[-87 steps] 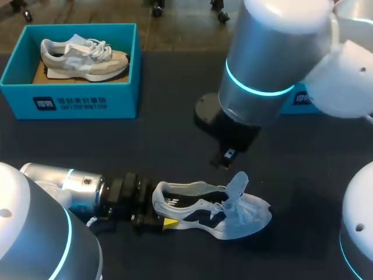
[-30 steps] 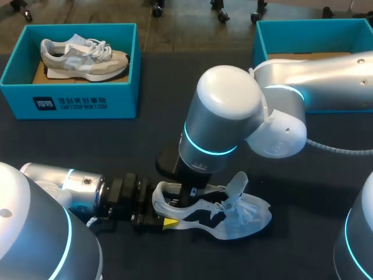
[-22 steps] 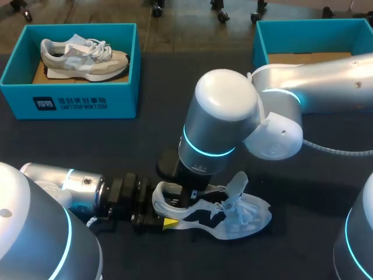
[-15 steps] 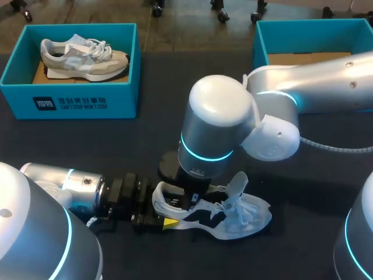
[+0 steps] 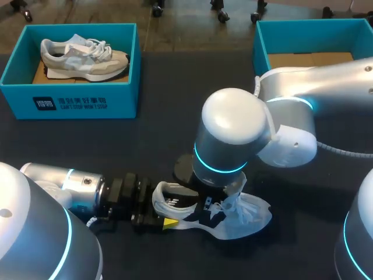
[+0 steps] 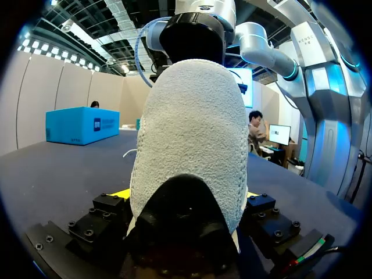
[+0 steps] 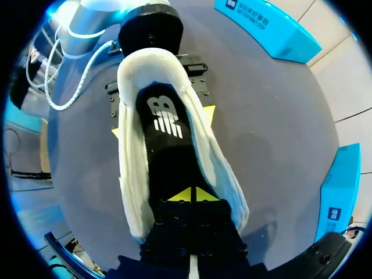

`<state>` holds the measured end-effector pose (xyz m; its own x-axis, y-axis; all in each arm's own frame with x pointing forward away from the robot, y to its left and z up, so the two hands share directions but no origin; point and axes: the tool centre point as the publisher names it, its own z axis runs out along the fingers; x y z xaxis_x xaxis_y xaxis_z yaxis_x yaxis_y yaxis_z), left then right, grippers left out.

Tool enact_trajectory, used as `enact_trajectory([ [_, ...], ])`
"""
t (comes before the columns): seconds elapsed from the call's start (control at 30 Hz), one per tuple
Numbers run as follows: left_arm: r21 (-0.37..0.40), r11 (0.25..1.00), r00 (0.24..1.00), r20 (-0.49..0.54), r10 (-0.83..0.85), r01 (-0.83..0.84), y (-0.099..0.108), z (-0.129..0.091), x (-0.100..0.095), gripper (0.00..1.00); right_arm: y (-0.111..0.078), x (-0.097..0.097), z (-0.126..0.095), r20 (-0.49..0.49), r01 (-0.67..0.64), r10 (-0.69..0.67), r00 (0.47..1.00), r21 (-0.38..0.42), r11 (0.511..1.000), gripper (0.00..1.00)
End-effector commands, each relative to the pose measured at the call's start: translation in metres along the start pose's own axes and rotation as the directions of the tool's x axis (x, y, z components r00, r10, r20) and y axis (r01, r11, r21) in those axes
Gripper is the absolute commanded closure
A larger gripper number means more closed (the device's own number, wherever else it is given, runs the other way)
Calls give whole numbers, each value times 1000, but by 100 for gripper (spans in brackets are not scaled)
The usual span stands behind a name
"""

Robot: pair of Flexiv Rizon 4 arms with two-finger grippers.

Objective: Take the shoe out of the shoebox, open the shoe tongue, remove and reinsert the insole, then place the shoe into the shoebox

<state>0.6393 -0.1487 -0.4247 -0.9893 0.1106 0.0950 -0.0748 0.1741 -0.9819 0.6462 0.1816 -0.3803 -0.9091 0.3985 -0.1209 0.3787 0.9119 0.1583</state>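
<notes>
A white knit shoe [image 5: 247, 217] lies on the dark table, toe to the right, tongue and laces pulled up. My left gripper [image 5: 160, 220] holds its heel from the left. In the left wrist view the heel [image 6: 195, 133] fills the space between the wide-set fingers [image 6: 110, 212], touching both. My right gripper [image 5: 207, 202] points down into the shoe's opening. In the right wrist view its yellow tips [image 7: 192, 196] are closed together and rest on the black insole [image 7: 168, 145] inside the shoe [image 7: 131, 168].
A blue shoebox [image 5: 70, 102] at the back left holds a grey and white shoe [image 5: 81, 57]. A second blue shoebox [image 5: 259, 41] stands at the back right with its cardboard floor bare. My right arm's big joint [image 5: 233, 137] hangs over the table's middle.
My right arm has shifted right along the shoe and sunk lower, bringing its closed gripper down into the shoe's opening. The left arm and the shoe have stayed put.
</notes>
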Motion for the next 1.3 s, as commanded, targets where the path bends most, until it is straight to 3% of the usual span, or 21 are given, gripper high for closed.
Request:
enact_trajectory([
  [0.03,1,1000,1000,2,0,0,8,1,-2,100,-9,-7,-9,12,2,-2,1000,-4,1000,80],
  [0.07,1,1000,1000,2,0,0,8,1,-2,100,-10,-8,-9,16,4,-4,1000,-4,1000,67],
  [0.13,1,1000,1000,2,0,0,8,1,-2,100,-11,-11,-9,19,8,-8,1000,-5,1000,52],
  [0.2,1,1000,1000,2,0,0,8,1,-2,100,-12,-13,-6,19,13,-13,1000,1,1000,42],
  [0.37,1,1000,1000,2,0,0,8,1,-2,100,-12,-15,1,7,26,-27,1000,3,1000,39],
  [0.43,1,1000,1000,2,0,0,8,1,-2,100,-11,-16,5,-3,40,-40,999,8,999,32],
  [0.6,1,1000,1000,2,0,0,8,1,-2,100,-5,-13,14,-16,72,-71,997,14,997,36],
  [0.77,1,1000,1000,2,0,0,8,1,-2,100,-1,-7,18,-33,86,-85,996,31,996,50],
  [0.9,1,1000,1000,2,0,0,8,1,-2,100,1,-3,18,-33,90,-88,996,54,994,52],
  [1.1,1,1000,1000,2,0,0,8,1,-2,100,1,-3,19,-25,105,-104,994,63,992,50],
  [1.13,1,1000,1000,2,0,0,8,1,-2,100,0,-3,21,-28,115,-114,993,63,991,45],
  [1.3,1,1000,1000,2,0,0,8,1,-2,100,1,1,33,-80,156,-151,985,69,985,40],
])
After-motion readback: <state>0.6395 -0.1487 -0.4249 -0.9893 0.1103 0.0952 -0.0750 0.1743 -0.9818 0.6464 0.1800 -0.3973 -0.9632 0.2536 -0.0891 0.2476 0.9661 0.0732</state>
